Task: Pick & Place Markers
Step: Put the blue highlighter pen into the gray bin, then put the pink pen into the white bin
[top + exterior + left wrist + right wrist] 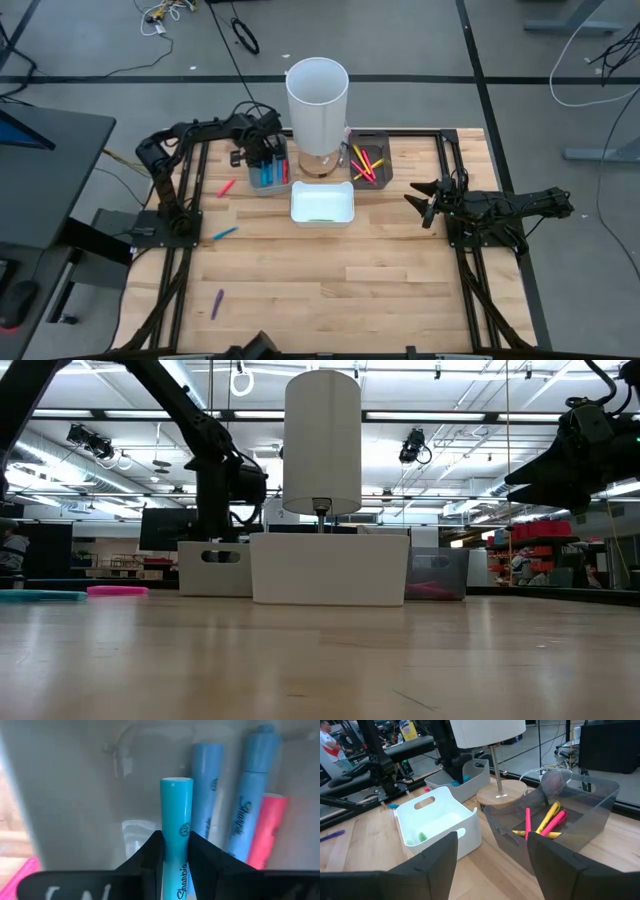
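Left hand (174,851) pinches a light blue marker (176,815) inside the grey tray (268,180), its lower end hidden.

bench (330,290): lamp (318,105) at back centre | tray (322,205) just before lamp | left bin (268,172) beside lamp, markers (250,820) inside, left hand (262,152) in it | right bin (369,160) beside lamp, markers (366,165) inside | loose markers (226,187) on bench left of tray | right hand (425,200) right of tray, above bench

Bright overhead lighting; wrist close-up blurred
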Controlling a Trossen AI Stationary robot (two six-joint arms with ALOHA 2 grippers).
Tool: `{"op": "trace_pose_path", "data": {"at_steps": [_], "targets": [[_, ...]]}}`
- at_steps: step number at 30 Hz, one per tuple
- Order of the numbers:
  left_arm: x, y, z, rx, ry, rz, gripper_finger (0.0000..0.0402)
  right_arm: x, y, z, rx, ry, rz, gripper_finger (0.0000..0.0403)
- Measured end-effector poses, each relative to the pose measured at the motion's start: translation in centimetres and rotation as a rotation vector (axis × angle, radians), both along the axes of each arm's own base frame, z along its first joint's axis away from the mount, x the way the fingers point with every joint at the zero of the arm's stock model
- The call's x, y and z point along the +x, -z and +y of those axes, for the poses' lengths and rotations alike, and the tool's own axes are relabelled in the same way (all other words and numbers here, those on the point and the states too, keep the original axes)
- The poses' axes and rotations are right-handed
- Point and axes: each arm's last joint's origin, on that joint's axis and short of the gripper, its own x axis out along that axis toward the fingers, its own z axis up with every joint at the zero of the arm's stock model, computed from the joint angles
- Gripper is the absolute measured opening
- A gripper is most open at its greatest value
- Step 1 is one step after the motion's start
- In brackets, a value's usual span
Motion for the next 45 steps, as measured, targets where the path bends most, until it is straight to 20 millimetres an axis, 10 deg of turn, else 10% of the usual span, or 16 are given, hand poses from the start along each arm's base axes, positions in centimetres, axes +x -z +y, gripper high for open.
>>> {"op": "trace_pose_path", "data": {"at_steps": [11, 34, 45], "targets": [[0.4, 0.6, 0.0, -0.003, 0.008, 0.019, 0.0084, 0.0, 0.0, 0.0, 0.000, 0.000, 0.000, 0.0242], [1.3, 0.5, -0.3, 0.027, 0.018, -0.009, 0.0265, 0.0, 0.0, 0.0, 0.000, 0.000, 0.000, 0.0242], [2.4, -2.2, 0.5, 0.037, 0.038, -0.042, 0.0265, 0.0, 0.0, 0.0, 0.000, 0.000, 0.000, 0.0242]]}}
